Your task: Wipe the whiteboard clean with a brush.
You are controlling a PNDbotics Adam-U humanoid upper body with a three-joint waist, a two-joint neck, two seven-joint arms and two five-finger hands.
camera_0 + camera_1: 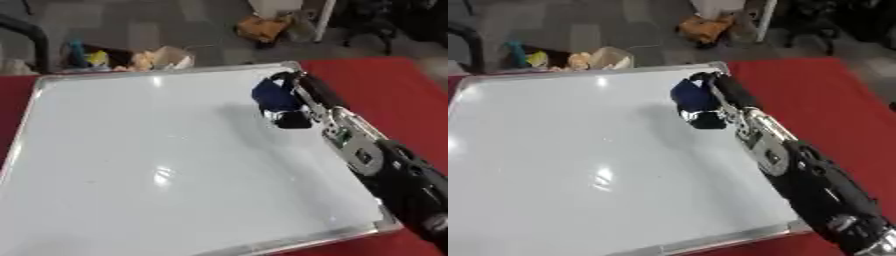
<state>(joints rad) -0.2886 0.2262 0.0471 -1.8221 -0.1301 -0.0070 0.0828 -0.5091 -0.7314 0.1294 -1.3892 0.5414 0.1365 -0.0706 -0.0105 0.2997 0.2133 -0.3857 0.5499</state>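
A large whiteboard (pixel 131 160) with a silver frame lies flat on the red table (pixel 385 85); its surface looks blank, with only light glare. My right arm reaches in from the lower right across the board's right edge. My right hand (pixel 293 102) is over the board's upper right area, fingers curled round a blue brush (pixel 274 96) that is held above the surface. My left hand does not show in either view.
Beyond the table's far edge the floor holds a box of mixed items (pixel 131 59), an orange object (pixel 262 27) and chair legs (pixel 367 30). A black curved bar (pixel 31 35) stands at the upper left.
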